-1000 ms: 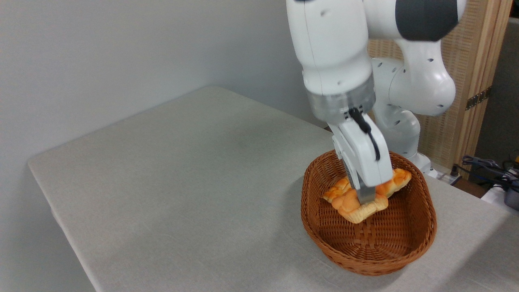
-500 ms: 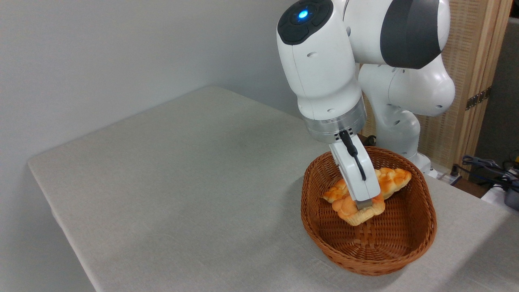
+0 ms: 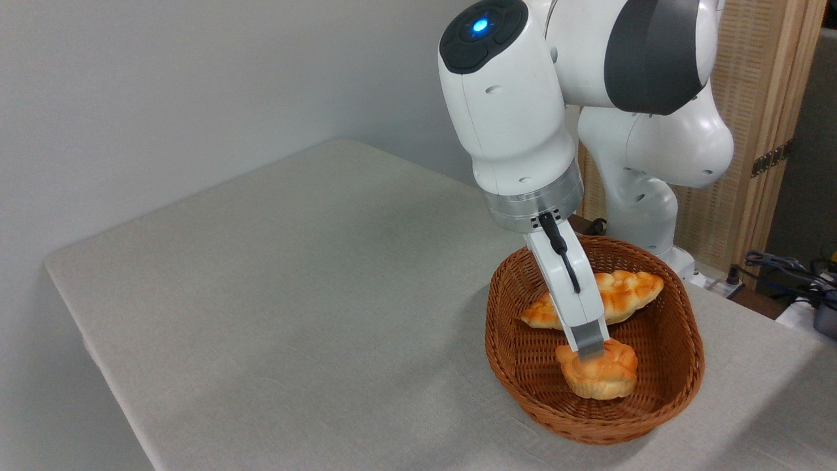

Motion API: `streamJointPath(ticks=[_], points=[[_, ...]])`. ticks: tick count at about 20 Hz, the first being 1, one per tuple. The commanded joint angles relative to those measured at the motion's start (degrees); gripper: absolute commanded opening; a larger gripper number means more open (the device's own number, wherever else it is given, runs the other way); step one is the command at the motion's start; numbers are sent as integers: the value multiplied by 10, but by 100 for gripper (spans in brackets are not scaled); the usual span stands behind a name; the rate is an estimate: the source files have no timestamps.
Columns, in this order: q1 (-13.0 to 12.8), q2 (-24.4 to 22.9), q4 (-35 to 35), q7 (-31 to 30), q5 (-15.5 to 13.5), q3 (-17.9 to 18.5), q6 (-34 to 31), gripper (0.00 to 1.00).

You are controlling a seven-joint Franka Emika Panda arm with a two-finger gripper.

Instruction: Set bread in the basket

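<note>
The bread, a small round golden bun (image 3: 598, 374) with a lumpy top, sits upright on the floor of the oval brown wicker basket (image 3: 680, 386) at the table's right side. My gripper (image 3: 590, 350) reaches down into the basket from the upper left. Its fingertips (image 3: 586, 341) hang just over the bun's top left. I see the fingers side-on, one behind the other, and they no longer clamp the bun, so the gripper is open.
A long braided loaf (image 3: 621, 294) lies across the back half of the basket, behind my gripper. The robot's base (image 3: 644, 203) stands behind the basket. Cables (image 3: 785, 268) lie at the far right. The grey table (image 3: 294, 294) stretches to the left.
The gripper lowered into the basket with the bun. The bun left the fingers, dropped to the basket floor and now sits upright instead of tilted.
</note>
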Motion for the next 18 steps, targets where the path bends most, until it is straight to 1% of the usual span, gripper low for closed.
streamJointPath(ticks=[1, 3, 4, 5, 7, 9, 11, 13, 14, 15, 18], points=[[0, 0, 39, -24, -19, -14, 6, 100], [21, 1, 71, -93, -56, -47, 6, 100], [31, 3, 86, -140, -75, -72, 6, 100], [43, 7, 106, -191, -83, -97, 6, 100], [51, 23, 152, -294, -83, -139, 6, 100], [51, 44, 204, -375, -83, -163, 6, 100], [51, 56, 246, -426, -88, -175, 6, 100], [51, 59, 255, -475, -107, -188, 6, 100], [51, 64, 255, -492, -108, -197, 6, 100], [51, 66, 255, -499, -106, -208, 6, 100], [51, 73, 254, -501, -106, -211, 6, 100]])
